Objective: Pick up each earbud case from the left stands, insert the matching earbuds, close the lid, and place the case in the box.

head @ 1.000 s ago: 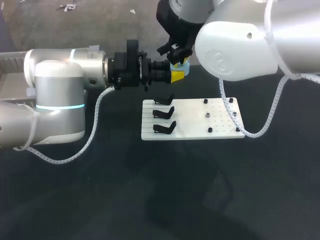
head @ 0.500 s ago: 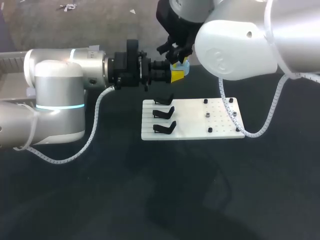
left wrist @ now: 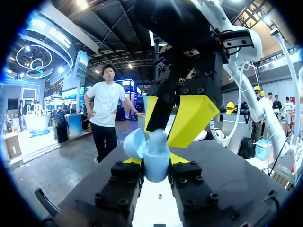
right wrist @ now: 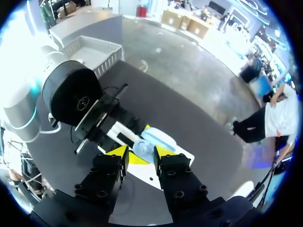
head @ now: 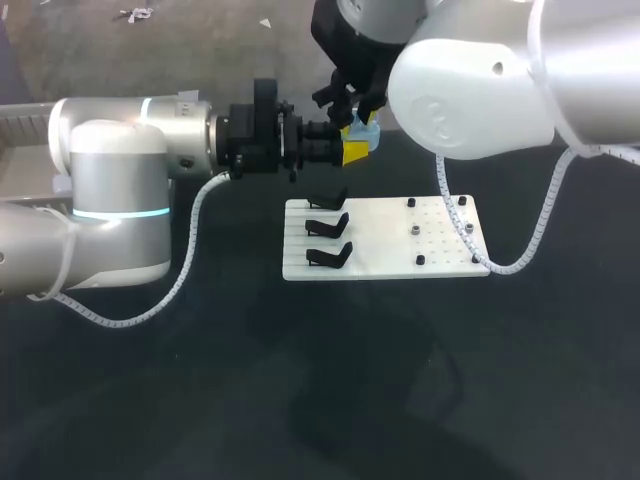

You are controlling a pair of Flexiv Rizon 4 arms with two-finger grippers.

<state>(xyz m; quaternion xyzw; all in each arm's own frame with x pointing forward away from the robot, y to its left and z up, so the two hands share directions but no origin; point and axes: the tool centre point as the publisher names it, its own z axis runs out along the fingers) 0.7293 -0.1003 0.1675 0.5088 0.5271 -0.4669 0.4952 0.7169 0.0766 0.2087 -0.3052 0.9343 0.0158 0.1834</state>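
A light blue earbud case (head: 367, 131) with its lid (left wrist: 135, 144) open is held above the table behind the white board. My left gripper (head: 350, 151) is shut on the case (left wrist: 155, 158) from both sides. My right gripper (head: 357, 108) comes down from above, and its yellow fingers (left wrist: 194, 116) stand apart on either side of the case's open top. In the right wrist view the case (right wrist: 144, 147) lies between that gripper's (right wrist: 140, 153) spread tips. The three black stands (head: 328, 226) on the board's left side are empty. A white box (right wrist: 92, 49) lies beyond my left arm.
The white board (head: 385, 240) lies mid-table, with small black pegs (head: 440, 230) on its right half. A white cable (head: 530, 240) from my right arm hangs down beside the board's right edge.
My right gripper's fingers have spread wider over the case. My left arm and the case have stayed where they were.
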